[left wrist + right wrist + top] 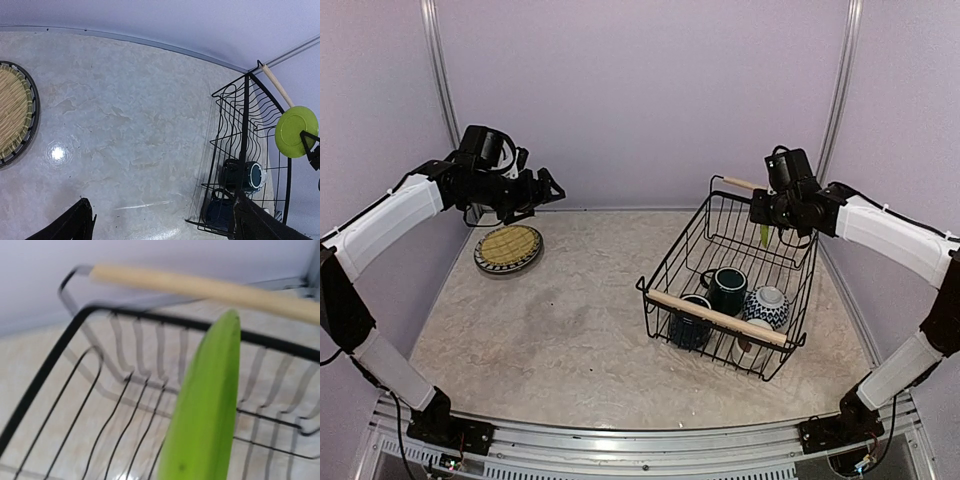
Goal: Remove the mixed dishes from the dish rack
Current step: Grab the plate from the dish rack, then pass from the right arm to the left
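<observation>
The black wire dish rack (672, 282) with wooden rod handles stands at the right. My right gripper (769, 220) is above its far end, shut on the lime green plate (763, 236), which it holds upright and edge-on above the rack floor. The plate stands edge-on in the middle of the right wrist view (205, 410) and shows in the left wrist view (296, 131). Two dark blue mugs (727, 288) (692, 322) and the blue-white bowl (766, 305) lie in the rack's near end. The tan lattice plate (508, 248) rests on the table at far left. My left gripper (546, 190) is open and empty, in the air above and to the right of it.
The rack's far wooden handle (210, 287) is just behind the green plate. The purple back wall and metal corner posts (840, 90) stand close behind both arms. The gray deer-pattern plate and the metal cup cannot be made out.
</observation>
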